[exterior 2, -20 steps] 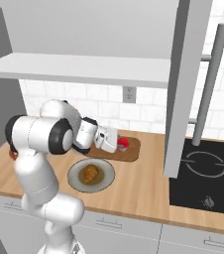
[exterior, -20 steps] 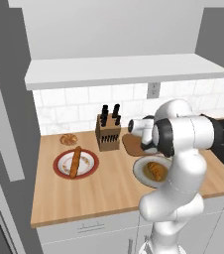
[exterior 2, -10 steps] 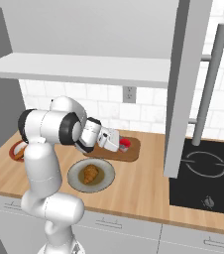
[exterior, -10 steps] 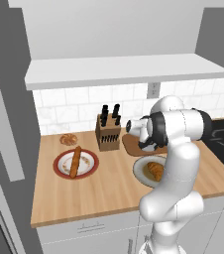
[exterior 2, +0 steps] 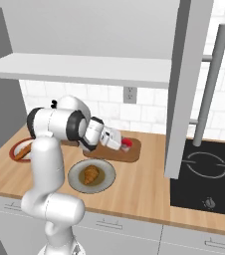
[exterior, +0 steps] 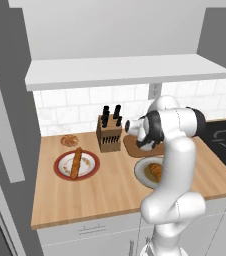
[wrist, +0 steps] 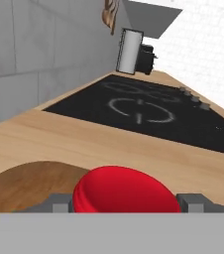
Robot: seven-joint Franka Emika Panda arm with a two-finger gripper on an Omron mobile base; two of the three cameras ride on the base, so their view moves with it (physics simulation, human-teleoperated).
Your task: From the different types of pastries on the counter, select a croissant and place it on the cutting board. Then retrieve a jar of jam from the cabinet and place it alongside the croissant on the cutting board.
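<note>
Gripper (exterior 2: 126,145) is low over the cutting board (exterior 2: 134,154), fingers either side of the jam jar (exterior 2: 127,144), closed on it. In the hand view the jar's red lid (wrist: 126,191) sits right between the two fingertips (wrist: 59,204), with the board's rounded edge just left of it and the black cooktop (wrist: 143,111) on the counter (wrist: 59,144) beyond.

Left to right from the right base view: baguette (exterior 2: 24,150) on a red-rimmed plate (exterior 2: 16,147), well left of the gripper; croissant (exterior 2: 90,175) on a grey plate (exterior 2: 104,180), near the gripper, on its camera side and a bit left, not on the board; jar in the gripper above the board; cooktop to the right.

Left base view: bun (exterior: 69,140) and knife block (exterior: 109,134) are left of the gripper.
</note>
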